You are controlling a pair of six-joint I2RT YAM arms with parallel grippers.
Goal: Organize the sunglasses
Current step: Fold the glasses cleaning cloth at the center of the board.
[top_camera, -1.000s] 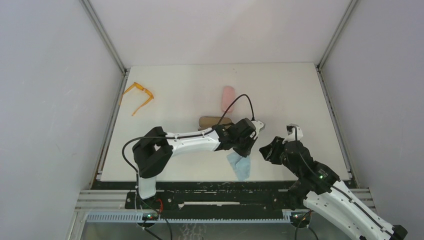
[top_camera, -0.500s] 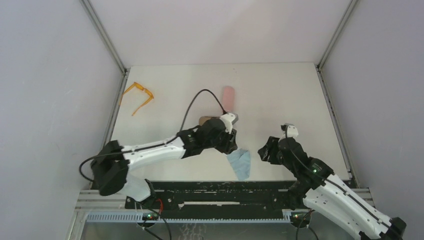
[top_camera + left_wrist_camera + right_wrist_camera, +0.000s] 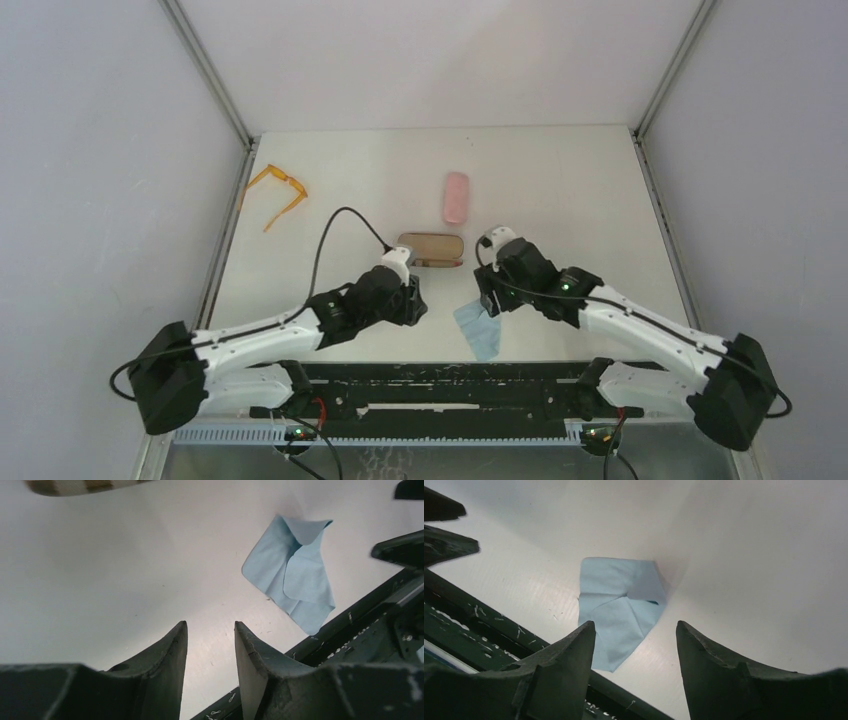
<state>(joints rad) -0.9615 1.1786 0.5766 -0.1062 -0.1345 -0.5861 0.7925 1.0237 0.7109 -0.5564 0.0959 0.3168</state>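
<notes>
The left gripper (image 3: pixel 408 300) hangs over the table (image 3: pixel 580 190) with its jaws parted and nothing between them; in its wrist view only bare white surface shows in the gap between the two dark fingers (image 3: pixel 172 655). The right gripper (image 3: pixel 487 302) is likewise released, its jaws spread wider and empty.

A crumpled blue cloth (image 3: pixel 480 329) lies flat near the table's front edge. From the right jaws it sits just ahead and below, its near corner showing in the gap and most of it lying toward the left-hand finger in that wrist view. From the left jaws it lies ahead and off to the right, well clear of the tips.

A brown case (image 3: pixel 431 250) rests just beyond both pairs of jaws, roughly between them, and a pink case (image 3: pixel 456 197) lies farther back, apart from the brown one.

The orange sunglasses (image 3: pixel 277 190) lie far out to the left and beyond the left jaws, by the table's left edge, arms unfolded, well apart from either gripper
</notes>
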